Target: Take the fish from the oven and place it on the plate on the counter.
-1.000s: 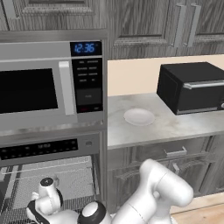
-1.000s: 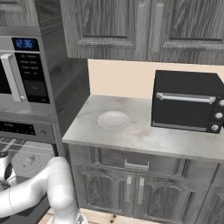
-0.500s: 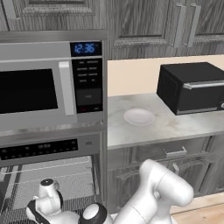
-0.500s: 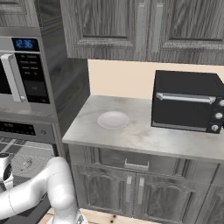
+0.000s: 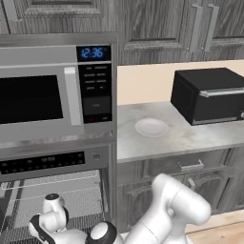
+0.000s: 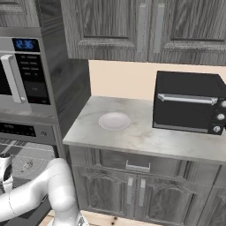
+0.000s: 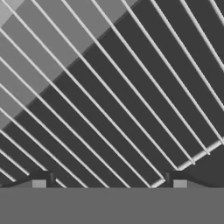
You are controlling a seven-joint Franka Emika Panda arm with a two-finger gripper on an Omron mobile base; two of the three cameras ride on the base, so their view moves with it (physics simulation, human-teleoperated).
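Observation:
In the hand view my gripper (image 7: 110,180) is open, with nothing between its two dark fingertips (image 7: 41,179). It hovers close over a wire rack (image 7: 113,96) of the oven (image 5: 43,162), whose door is open, and the arm's wrist (image 5: 52,209) reaches in front of the racks. The fish is out of the hand view. The white plate (image 5: 151,127) lies bare on the marbled counter (image 5: 190,138), to the right of the oven column. From the right base view the plate (image 6: 114,121) sits near the counter's (image 6: 145,139) left end, with the oven (image 6: 22,131) at the lower left.
A steel microwave (image 5: 47,95) with a blue clock sits above the oven. A black toaster oven (image 5: 209,95) stands on the counter to the right of the plate. Dark wood cabinets (image 6: 132,26) hang above and drawers (image 6: 132,165) sit below.

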